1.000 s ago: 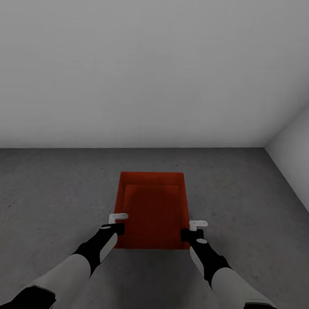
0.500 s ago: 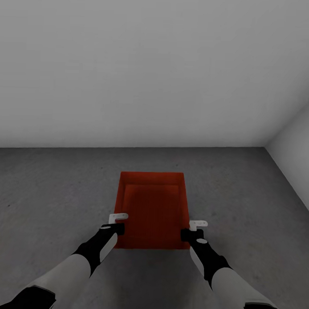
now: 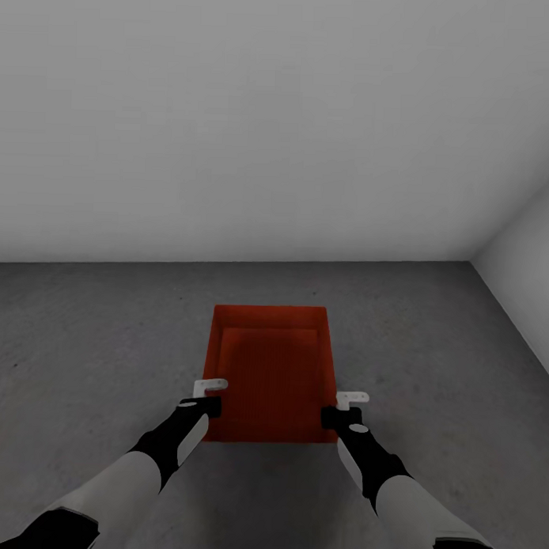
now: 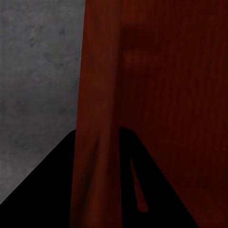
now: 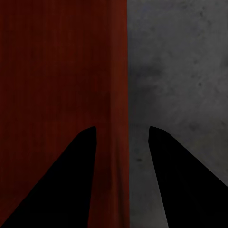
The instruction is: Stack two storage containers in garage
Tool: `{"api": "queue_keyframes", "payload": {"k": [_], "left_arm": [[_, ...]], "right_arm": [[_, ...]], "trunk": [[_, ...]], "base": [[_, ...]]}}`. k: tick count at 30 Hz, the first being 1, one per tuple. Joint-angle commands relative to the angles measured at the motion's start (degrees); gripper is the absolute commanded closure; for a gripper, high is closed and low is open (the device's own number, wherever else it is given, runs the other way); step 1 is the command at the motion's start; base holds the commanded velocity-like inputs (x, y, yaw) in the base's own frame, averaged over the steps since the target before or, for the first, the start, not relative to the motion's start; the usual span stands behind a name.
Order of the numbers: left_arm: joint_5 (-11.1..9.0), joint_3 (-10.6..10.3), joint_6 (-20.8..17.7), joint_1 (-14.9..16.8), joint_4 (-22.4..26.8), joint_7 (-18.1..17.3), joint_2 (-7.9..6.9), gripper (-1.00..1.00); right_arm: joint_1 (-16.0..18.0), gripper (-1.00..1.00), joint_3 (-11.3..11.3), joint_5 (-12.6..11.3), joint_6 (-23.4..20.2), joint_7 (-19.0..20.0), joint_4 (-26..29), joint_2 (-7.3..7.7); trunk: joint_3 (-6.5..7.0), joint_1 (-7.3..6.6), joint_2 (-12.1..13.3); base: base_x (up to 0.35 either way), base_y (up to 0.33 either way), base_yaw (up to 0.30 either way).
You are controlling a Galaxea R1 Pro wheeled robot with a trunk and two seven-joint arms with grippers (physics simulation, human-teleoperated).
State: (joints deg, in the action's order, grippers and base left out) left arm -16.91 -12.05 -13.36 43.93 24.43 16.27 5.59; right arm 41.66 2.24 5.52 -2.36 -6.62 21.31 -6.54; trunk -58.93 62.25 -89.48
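Head view: storage container [image 3: 271, 369], red-orange and open-topped, sits between the two arms over the dark concrete floor [image 3: 90, 339]. A slightly smaller inner outline shows inside its rim; whether this is a second bin nested within cannot be told. The left gripper [image 3: 210, 392] is at the container's left wall near the near corner, and the right gripper [image 3: 343, 405] is at the right wall near the opposite near corner. A plain grey wall [image 3: 280, 124] rises behind, and a second wall [image 3: 528, 275] meets it at the right.

Left wrist view: the container's wall [image 4: 97, 118] runs between the two dark fingers of the left gripper [image 4: 102, 190], one finger on the outer face toward the floor [image 4: 38, 71], the other on the inner face. The fingers are closed against the wall.

Right wrist view: the container's right wall [image 5: 118, 95] runs between the fingers of the right gripper [image 5: 121, 135]. One finger [image 5: 76, 180] lies over the red interior, the other [image 5: 175, 180] over the floor [image 5: 180, 61]. The fingers straddle the wall; whether they press on it cannot be told.
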Motion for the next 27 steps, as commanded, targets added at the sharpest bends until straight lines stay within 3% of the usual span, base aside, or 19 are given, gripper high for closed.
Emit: {"api": "queue_keyframes", "payload": {"k": [1, 27], "left_arm": [[0.65, 0.01, 4.05, 0.01, 0.26, 0.79, -0.05, 1.0], [0.65, 0.1, 4.05, 0.01, 0.26, 0.79, -0.05, 1.0]], "right_arm": [[0.0, 1.0, 1.63, 0.63, -0.24, -1.91, -0.04, -0.06], [0.0, 1.0, 1.63, 0.63, -0.22, -1.91, -0.04, -0.06]], "trunk": [[-0.03, 0.0, -0.02], [-0.03, 0.0, -0.02]], "base": [[0.0, 0.0, 0.0], [0.0, 0.031, 0.0]]}}
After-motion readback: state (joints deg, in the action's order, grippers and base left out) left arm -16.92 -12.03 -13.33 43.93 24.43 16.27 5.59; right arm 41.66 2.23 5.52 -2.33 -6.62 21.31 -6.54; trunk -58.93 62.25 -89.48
